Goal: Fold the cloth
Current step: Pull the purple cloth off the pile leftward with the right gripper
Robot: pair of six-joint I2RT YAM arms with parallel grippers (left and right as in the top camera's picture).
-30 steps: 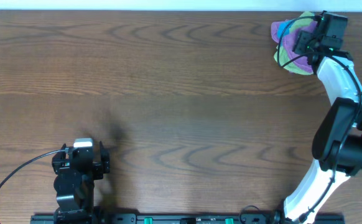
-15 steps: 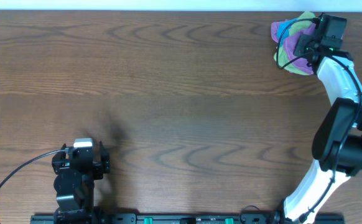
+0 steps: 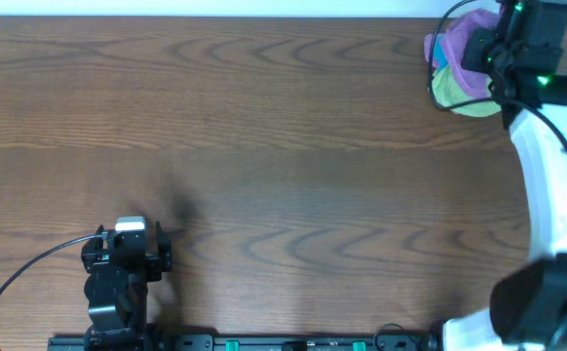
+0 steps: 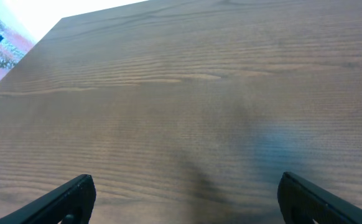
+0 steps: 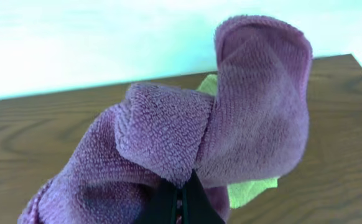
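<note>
The purple cloth (image 5: 231, 130) hangs bunched from my right gripper (image 5: 181, 202), whose jaws are pinched together on a fold of it. In the overhead view the right gripper (image 3: 490, 54) sits over the pile at the table's far right corner, with the purple cloth (image 3: 467, 39) partly lifted. Its white tag is hidden. My left gripper (image 3: 126, 255) rests near the front left, far from the cloth. In the left wrist view its fingertips (image 4: 75, 193) stand wide apart over bare wood, empty.
A yellow-green cloth (image 3: 459, 93) lies under the purple one, and shows in the right wrist view (image 5: 252, 190). A blue cloth (image 3: 440, 51) peeks out at the pile's left. The table's far edge (image 3: 264, 18) runs just behind the pile.
My right arm has risen and shifted toward the far edge, pulling the purple cloth up off the pile. The left arm has not moved.
</note>
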